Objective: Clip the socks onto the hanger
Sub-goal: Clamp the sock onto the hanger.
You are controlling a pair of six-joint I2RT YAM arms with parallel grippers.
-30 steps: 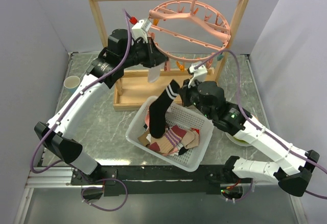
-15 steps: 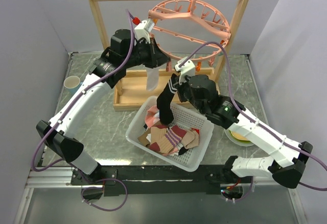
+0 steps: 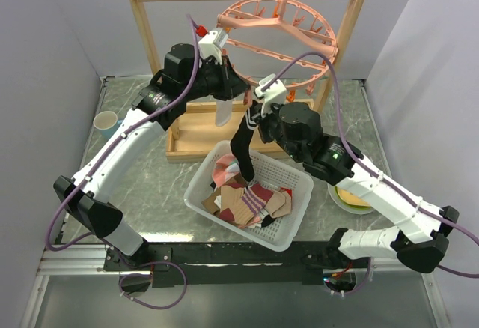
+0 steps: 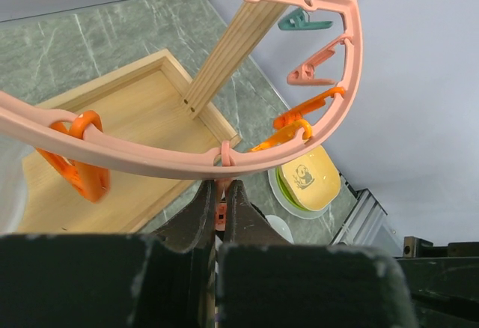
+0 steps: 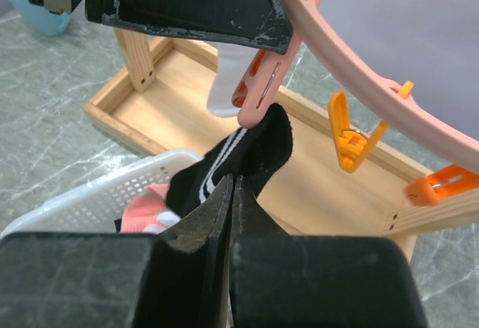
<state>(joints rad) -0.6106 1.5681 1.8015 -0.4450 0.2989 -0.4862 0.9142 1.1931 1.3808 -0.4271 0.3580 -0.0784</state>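
The left claw (image 4: 222, 193) is clenched on a pink clip (image 5: 262, 81) dangling from the hanger (image 4: 150, 165), seemingly squeezing it so its mouth will take fabric; the right claw (image 5: 230, 197) grips the black striped sock (image 5: 239, 152) near its cuff and holds that cuff right at the clip's lower end, lined up to slip in; the toe trails into the white basket (image 3: 296, 227) on the bench (image 3: 150, 186), where the other socks (image 3: 247, 202) lie; a white sock (image 3: 223, 111) already hangs from the ring.

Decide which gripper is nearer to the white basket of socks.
Right. The right gripper holds a black sock just above the far rim of the basket. The left gripper is higher and farther back, pinching a clip on the hanger.
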